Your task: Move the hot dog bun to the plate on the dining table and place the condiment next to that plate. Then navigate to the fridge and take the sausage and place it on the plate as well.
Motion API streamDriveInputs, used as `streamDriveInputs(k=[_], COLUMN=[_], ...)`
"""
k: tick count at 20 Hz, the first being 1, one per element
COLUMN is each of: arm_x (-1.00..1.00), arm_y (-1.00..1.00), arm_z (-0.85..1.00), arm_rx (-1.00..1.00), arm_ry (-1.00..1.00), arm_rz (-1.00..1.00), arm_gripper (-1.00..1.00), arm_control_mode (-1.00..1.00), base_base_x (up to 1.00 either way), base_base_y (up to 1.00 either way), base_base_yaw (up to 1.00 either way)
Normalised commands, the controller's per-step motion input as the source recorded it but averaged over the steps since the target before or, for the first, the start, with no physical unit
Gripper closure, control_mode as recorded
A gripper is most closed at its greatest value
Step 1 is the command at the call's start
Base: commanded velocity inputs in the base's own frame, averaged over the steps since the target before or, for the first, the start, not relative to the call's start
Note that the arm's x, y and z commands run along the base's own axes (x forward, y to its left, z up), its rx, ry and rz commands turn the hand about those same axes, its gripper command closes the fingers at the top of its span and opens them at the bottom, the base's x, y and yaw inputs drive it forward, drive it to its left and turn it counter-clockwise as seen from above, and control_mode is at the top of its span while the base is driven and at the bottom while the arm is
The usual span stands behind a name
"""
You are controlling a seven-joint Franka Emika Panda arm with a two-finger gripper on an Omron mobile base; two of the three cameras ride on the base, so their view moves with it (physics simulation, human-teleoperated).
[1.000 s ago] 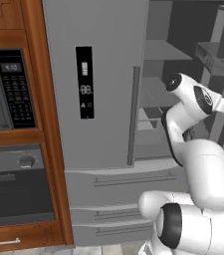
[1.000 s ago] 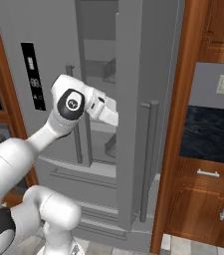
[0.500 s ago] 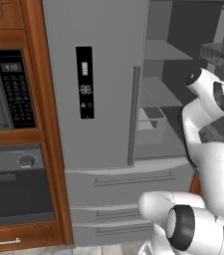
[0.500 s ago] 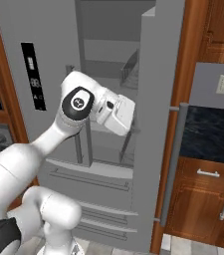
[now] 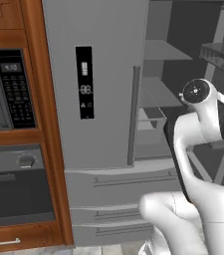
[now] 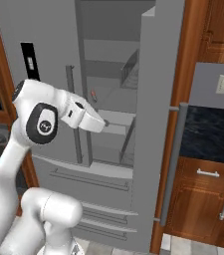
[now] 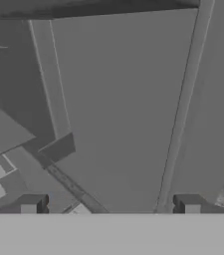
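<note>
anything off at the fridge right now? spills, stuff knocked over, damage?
Nothing stands out. The fridge has its right door swung open, shelves look level, no spills. A small reddish sausage lies on a shelf inside. The gripper is open and empty.

Fridge [image 5: 103, 99]: tall, grey steel, black display panel, right door swung open, shelves exposed. Sausage [image 6: 93, 95]: small, reddish, on inner shelf.

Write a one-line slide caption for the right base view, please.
Fridge with right door swung open; gripper reaches toward the shelves.
</note>
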Motion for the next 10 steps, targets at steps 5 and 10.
streamDriveInputs(k=[5,10], arm_x=[0.0,0.0], arm_y=[0.97,1.0], arm_z=[0.0,0.0], arm_rx=[0.01,0.01], arm_ry=[0.09,0.1], arm_rz=[0.7,0.49], arm_gripper=[-1.0,-1.0], arm_control_mode=[-1.0,-1.0], base_base_x=[0.0,0.0], base_base_y=[0.0,0.0], base_base_yaw=[0.0,0.0])
